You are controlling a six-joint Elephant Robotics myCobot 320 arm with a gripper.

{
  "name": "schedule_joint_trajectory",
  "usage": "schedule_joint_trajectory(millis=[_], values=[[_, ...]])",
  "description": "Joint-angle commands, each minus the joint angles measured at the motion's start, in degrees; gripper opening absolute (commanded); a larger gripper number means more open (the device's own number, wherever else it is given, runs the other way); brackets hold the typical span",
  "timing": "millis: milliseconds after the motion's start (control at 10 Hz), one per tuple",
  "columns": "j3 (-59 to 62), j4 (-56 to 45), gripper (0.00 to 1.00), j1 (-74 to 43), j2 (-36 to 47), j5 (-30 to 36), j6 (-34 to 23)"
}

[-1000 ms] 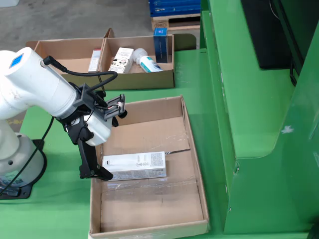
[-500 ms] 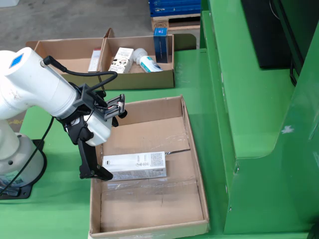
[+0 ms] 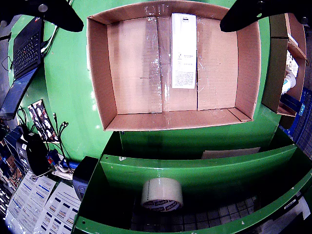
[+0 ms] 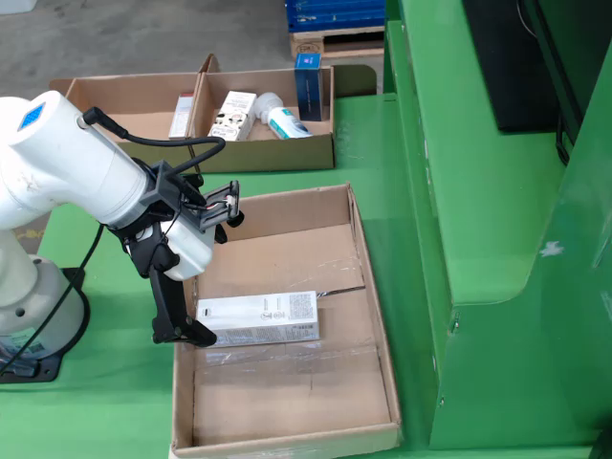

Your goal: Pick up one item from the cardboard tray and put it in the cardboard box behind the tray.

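A large open cardboard box (image 4: pixel 373 316) lies on the green table; the wrist view looks down into it (image 3: pixel 97 73). A long white carton (image 4: pixel 258 318) lies flat on its floor, also seen in the wrist view (image 3: pixel 184 51). My gripper (image 4: pixel 206 273) hangs over the box's left side, open and empty. In the wrist view its dark fingers (image 3: pixel 53 12) spread wide at the top corners, with the carton between them and apart from both. The cardboard tray (image 4: pixel 258 153) stands beyond the box and holds a white carton (image 4: pixel 232 115), a white bottle (image 4: pixel 282 121) and a blue box (image 4: pixel 308 72).
A tall green structure (image 4: pixel 478 191) borders the box on the right of the fixed view. The arm's base (image 4: pixel 29 316) stands to the left. In the wrist view a tape roll (image 3: pixel 162 194) sits on a green shelf below the box and a laptop (image 3: pixel 27 46) lies at the left.
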Motion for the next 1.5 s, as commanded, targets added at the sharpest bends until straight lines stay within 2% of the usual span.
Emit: schedule_joint_trajectory(millis=[0,100,200,600,700,1000,1400], values=[[1.49,0.71,1.0,0.0,0.96,0.0,0.0],[1.49,0.71,1.0,0.0,0.96,0.0,0.0],[-5.2,1.92,1.0,4.34,6.24,-2.14,2.68],[-10.14,3.03,1.0,7.53,9.76,-3.48,3.74],[-14.8,3.13,1.0,12.03,13.71,-5.61,6.29],[-16.54,2.6,1.0,16.65,15.32,-7.5,8.57],[-16.35,2.53,1.0,17.08,14.8,-7.1,8.5]])
